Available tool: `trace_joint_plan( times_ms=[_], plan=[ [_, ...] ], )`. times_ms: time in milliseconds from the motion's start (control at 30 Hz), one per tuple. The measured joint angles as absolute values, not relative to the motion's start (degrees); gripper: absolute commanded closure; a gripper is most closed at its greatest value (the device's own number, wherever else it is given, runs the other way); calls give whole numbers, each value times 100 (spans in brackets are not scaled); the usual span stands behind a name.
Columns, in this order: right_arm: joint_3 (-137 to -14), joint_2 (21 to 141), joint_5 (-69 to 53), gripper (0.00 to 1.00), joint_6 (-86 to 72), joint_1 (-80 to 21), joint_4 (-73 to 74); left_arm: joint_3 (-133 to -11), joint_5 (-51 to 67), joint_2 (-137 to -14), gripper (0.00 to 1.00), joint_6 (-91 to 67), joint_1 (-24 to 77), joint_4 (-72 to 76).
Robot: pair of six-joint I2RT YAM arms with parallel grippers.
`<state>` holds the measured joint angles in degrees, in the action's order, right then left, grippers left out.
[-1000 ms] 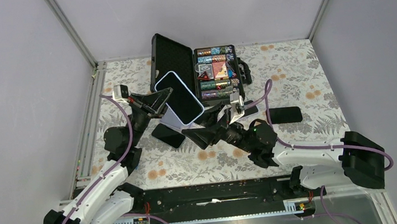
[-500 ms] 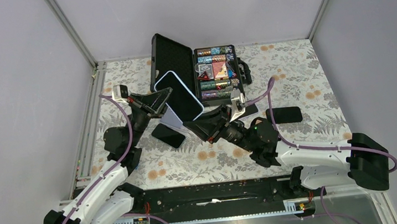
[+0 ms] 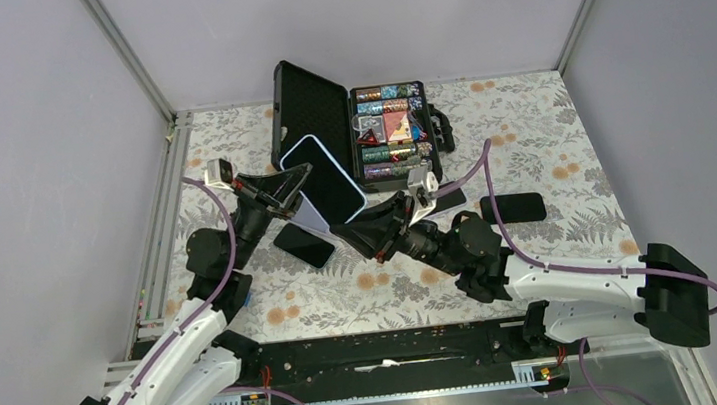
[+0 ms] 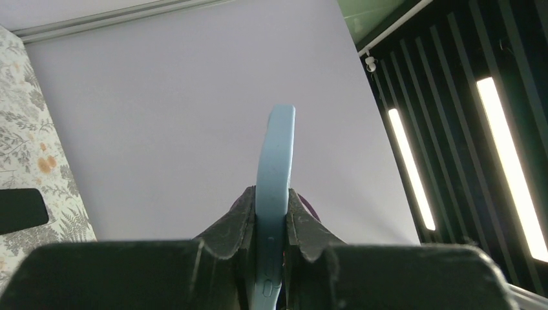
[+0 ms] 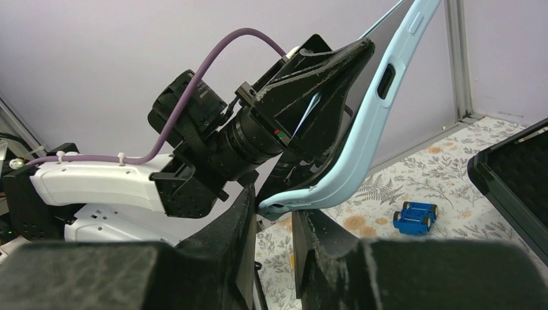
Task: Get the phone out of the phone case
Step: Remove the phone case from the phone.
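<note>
Tabletop (image 3: 578,225): right jaws narrower around case (image 5: 365,132).

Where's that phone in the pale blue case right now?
Overhead view, left of centre: the phone is held in the air, pinched by the left hand, the right hand gripping its lower corner, just in front of the open black box.

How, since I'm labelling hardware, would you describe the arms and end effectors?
The left arm and right arm have white shells, black joints and a purple cable each. The left end effector and right end effector are black, with two tapered, scuffed fingers.
</note>
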<state>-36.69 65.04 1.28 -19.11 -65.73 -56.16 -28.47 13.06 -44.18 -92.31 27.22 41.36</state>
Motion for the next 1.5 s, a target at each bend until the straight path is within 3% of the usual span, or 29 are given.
trace_joint_plan(
  times_ms=[367,600,967,1067,1267,1500],
  plan=[
    [-3669,6630,196,72,-1831,-6543,-5524,-2849,1203,-4372,100,-9255,2692,3811],
    [-3662,6796,211,61,-1514,-6497,-5542,-2849,1050,-4311,100,-9212,2661,3487],
    [-2950,7277,246,64,-1223,-5749,-4886,-2891,1087,-4095,100,-9450,2731,3201],
    [-2845,7273,204,56,-1356,-5647,-4895,-2893,1085,-4025,100,-9476,2733,3323],
    [-2512,6930,-180,25,-1584,-5645,-5492,-2893,1066,-4027,100,-9472,2733,3345],
    [-2434,6270,-991,15,-1959,-5645,-5870,-2893,1059,-4158,100,-9426,2733,3356]
  ],
)
